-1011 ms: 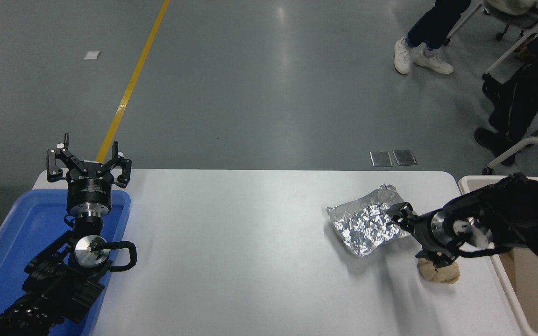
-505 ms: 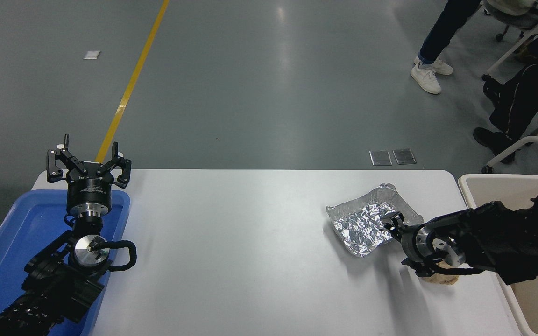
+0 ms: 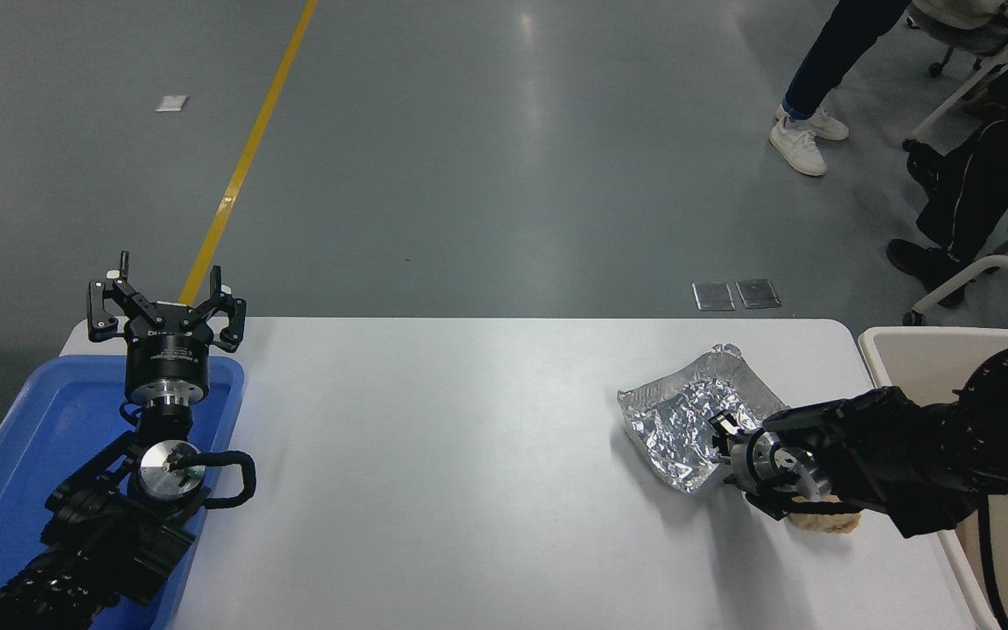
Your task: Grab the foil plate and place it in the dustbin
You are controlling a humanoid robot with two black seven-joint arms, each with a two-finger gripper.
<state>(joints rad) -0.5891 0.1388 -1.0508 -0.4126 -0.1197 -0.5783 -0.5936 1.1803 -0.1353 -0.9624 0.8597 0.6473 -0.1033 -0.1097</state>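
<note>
The foil plate [image 3: 688,420], a shiny crinkled silver tray, lies on the white table [image 3: 469,455] at the right, tilted slightly. My right gripper [image 3: 721,440] comes in low from the right edge and is at the plate's near right rim, closed on the foil. The cream-beige dustbin [image 3: 885,346] stands off the table's right end, partly hidden behind my right arm. My left gripper [image 3: 166,308] is parked open at the far left above the blue tray.
A blue plastic tray [image 3: 40,437] sits under the left arm. A crumpled tan paper ball [image 3: 828,522] lies just under my right wrist. People's legs and chairs are on the floor at the top right.
My right gripper has dropped lower and moved left onto the plate's near right rim. The plate has shifted a little and changed tilt. A person's feet at the top right have moved.
</note>
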